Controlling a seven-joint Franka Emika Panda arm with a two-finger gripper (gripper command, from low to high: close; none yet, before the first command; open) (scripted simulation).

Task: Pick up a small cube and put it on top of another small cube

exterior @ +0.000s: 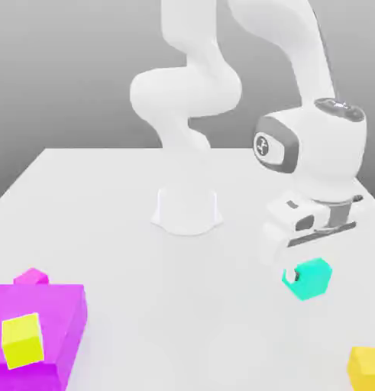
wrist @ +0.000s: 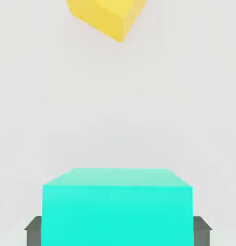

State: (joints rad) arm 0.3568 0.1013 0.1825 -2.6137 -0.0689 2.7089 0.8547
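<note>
Jaws (exterior: 306, 269) grip turquoise cube (exterior: 310, 278); yellow cube (exterior: 366, 365) near.

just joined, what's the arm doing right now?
The gripper is shut on the turquoise cube; the hand view shows a dark finger against each side of it. In the exterior view the cube looks slightly off the table, though that is hard to confirm. A yellow cube sits nearby toward the exterior view's lower right. Another yellow cube rests on a big magenta block at the lower left, with a small magenta cube behind it. Nothing is stacked by the arm yet.
</note>
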